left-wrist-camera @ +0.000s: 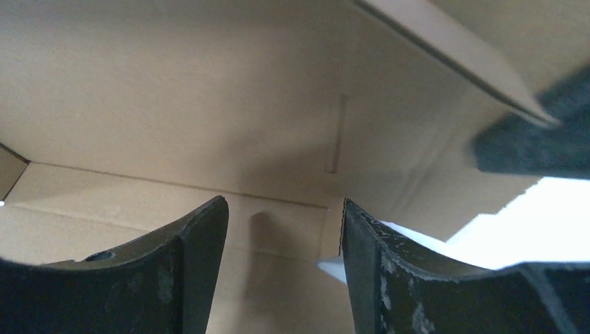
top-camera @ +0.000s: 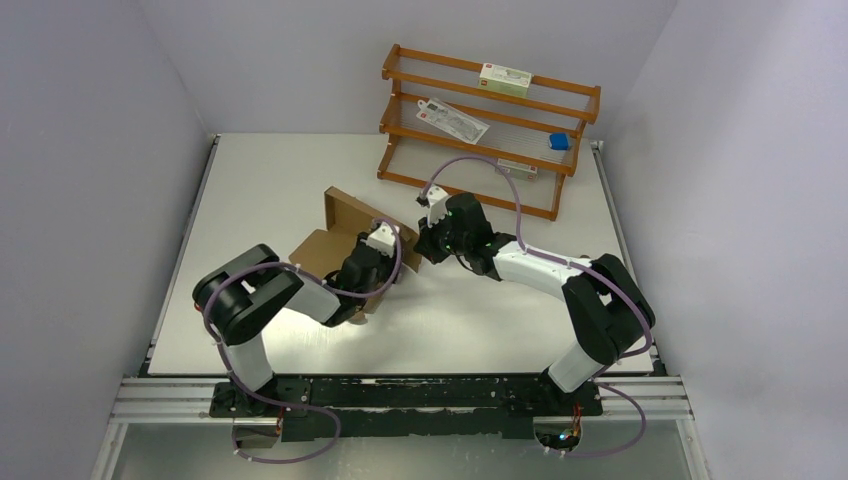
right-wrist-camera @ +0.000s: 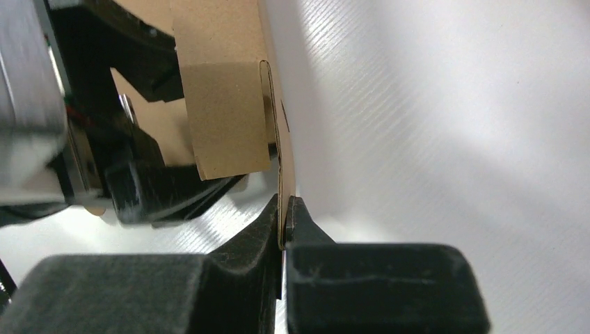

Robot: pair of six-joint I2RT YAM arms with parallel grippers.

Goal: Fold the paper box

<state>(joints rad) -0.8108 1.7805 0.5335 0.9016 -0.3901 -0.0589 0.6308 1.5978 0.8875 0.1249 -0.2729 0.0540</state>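
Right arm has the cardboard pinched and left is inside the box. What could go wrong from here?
1. The right gripper pinches only the thin edge of a paper box panel; a pull might slip off or crease it.
2. The left gripper sits open inside the box, gripping nothing, so the box may slide when the right pulls.

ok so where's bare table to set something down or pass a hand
Free: the table far-left, bordered by the wall, paper box and rack; also the near strip between left arm and right arm. Crowded: the middle, where both jaws meet at the box.
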